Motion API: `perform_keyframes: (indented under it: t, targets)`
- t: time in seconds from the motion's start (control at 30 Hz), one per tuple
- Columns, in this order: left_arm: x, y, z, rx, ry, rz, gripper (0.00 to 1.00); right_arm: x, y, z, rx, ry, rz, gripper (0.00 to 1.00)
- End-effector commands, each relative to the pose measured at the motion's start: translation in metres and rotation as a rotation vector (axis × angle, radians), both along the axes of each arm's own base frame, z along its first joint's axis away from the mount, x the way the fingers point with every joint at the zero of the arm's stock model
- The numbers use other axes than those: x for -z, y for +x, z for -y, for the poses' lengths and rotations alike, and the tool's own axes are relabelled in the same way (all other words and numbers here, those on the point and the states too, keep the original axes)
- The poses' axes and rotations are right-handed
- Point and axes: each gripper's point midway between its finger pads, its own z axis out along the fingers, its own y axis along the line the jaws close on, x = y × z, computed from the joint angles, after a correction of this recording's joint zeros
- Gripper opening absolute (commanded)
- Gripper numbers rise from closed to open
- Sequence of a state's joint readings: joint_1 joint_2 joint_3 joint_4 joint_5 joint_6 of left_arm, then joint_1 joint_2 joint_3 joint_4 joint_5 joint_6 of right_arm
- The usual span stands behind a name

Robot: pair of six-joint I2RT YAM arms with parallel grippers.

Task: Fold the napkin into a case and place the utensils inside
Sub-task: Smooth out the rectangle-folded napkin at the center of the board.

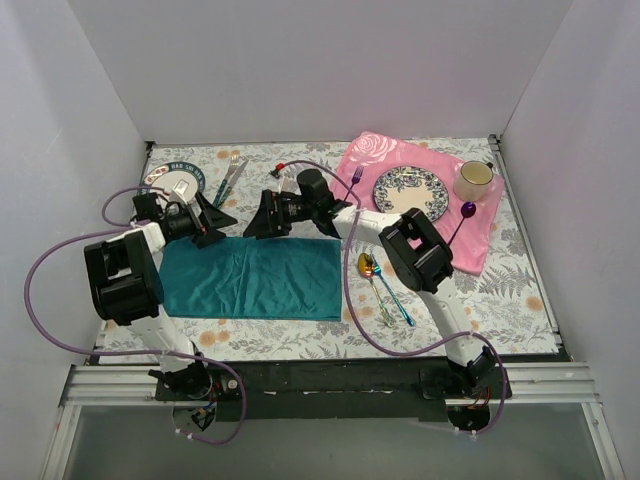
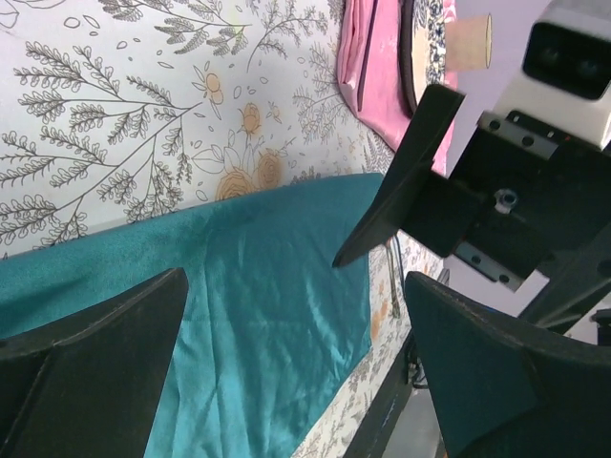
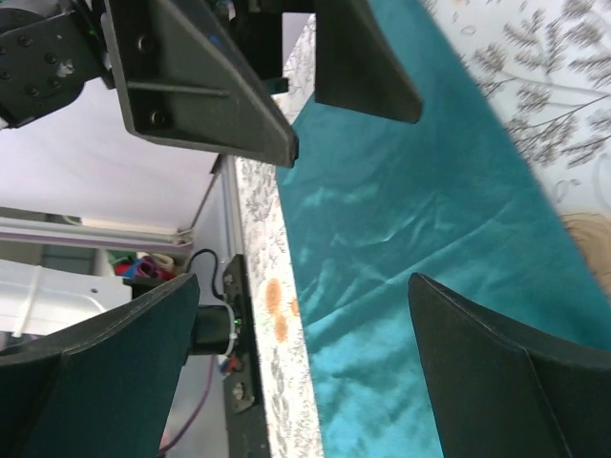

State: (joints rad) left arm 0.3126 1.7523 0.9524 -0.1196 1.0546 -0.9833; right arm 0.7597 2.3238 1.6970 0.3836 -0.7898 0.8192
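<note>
Hovering at the far edge of the napkin [image 1: 250, 280], the left gripper [image 1: 222, 222] and the right gripper [image 1: 255, 220] face each other, v. close together. Both have jaws wide apart and nothing is between them. The wrist views show teal cloth and some of the floral table cover under each pair of fingers.

The napkin lies flat on the floral table cover [image 1: 520, 290], in front of the arms. It is a wide rectangle, not a square, so I judge that one fold is prob. done already. It is too wide for a case, so the step in hand is the folding, approx. in the middle of it. The utensils [image 1: 385, 290] lie on the table cover just right of the napkin, near it but not touching, beside the right arm. Nothing is inside the cloth yet.

The next move, as I judge it:
- the grippers need to spread along the far edge, because now they are close enough to bump;
- each one lowers until one finger slips under the edge, then closes on the cloth only, not on the table cover;
- both lift a little and carry the edge toward the near side in the same tempo, so the fold stays straight.

The cloth looks shiny and prob. slippery, so a shallow pinch can slip out.
</note>
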Motion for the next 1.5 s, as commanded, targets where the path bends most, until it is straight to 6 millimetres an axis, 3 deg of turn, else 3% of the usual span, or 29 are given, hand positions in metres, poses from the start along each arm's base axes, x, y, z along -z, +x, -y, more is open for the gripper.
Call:
perform_keyframes:
  t: [0.0,0.2,0.37,0.7,1.23,1.47]
  targets:
    - [-0.007,0.008,0.004,0.008,-0.034,0.029,0.98,-0.015,-0.011,-0.009,-0.035,0.093,-0.051,0.99]
    - [-0.001,0.011,0.005,0.017,-0.067,0.002,0.98,-0.004,-0.009,-0.013,-0.036,0.108,-0.108,0.99]
    - [0.008,0.015,0.003,0.016,-0.072,-0.016,0.98,0.018,-0.004,-0.014,-0.029,0.090,-0.141,0.99]
    - [0.028,0.015,-0.002,0.001,-0.058,-0.062,0.98,0.051,-0.002,0.001,-0.007,0.063,-0.227,0.99]
    - [0.055,0.013,-0.027,-0.074,-0.034,-0.150,0.98,0.053,-0.013,0.032,-0.009,0.072,-0.333,0.99]
    - [0.064,0.012,-0.031,-0.081,-0.007,-0.169,0.98,0.058,-0.014,0.054,0.005,0.074,-0.396,0.99]
